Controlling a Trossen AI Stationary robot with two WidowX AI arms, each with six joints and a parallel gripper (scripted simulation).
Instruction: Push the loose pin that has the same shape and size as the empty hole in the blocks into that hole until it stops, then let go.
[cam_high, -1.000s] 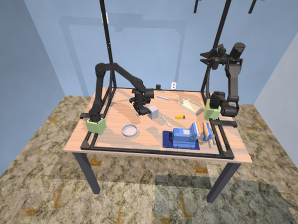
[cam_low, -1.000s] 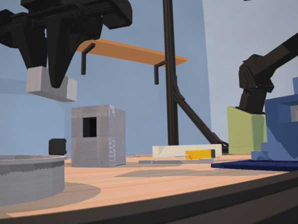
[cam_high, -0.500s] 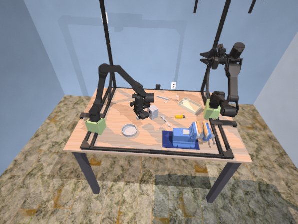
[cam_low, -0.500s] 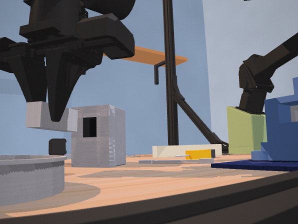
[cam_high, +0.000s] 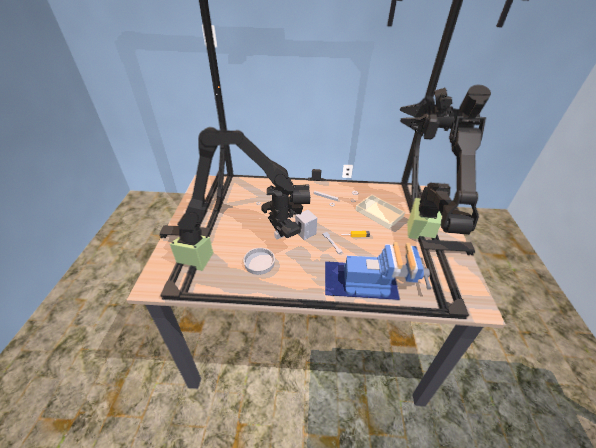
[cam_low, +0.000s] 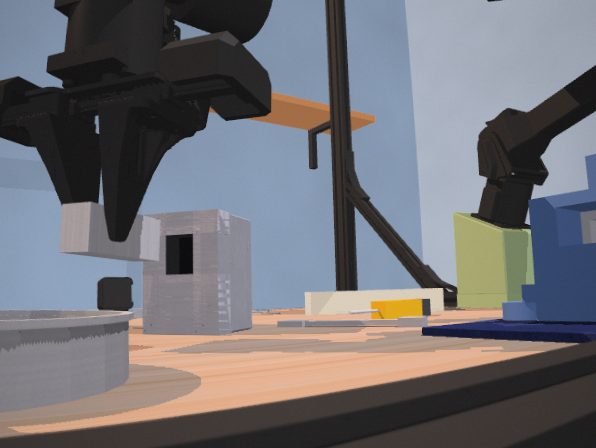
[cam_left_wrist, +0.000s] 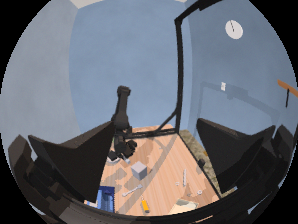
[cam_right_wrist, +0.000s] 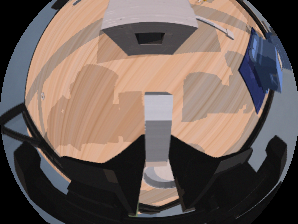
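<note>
The right arm reaches out over the table (cam_high: 227, 280) (cam_low: 300, 370) (cam_left_wrist: 162, 186) (cam_right_wrist: 135, 75), its gripper (cam_high: 284, 232) (cam_low: 99, 221) (cam_left_wrist: 124, 156) (cam_right_wrist: 158, 139) pointing down and pinching the square pin (cam_high: 277, 235) (cam_low: 75, 227) (cam_left_wrist: 126, 161) (cam_right_wrist: 158, 110) level, above the table and near the block's (cam_high: 307, 225) (cam_low: 195, 305) (cam_left_wrist: 139, 171) (cam_right_wrist: 150, 15) square hole (cam_low: 179, 254) (cam_right_wrist: 150, 38). The left arm is folded upright, its gripper (cam_high: 406, 116) (cam_left_wrist: 155, 121) spread wide, high above its base.
</note>
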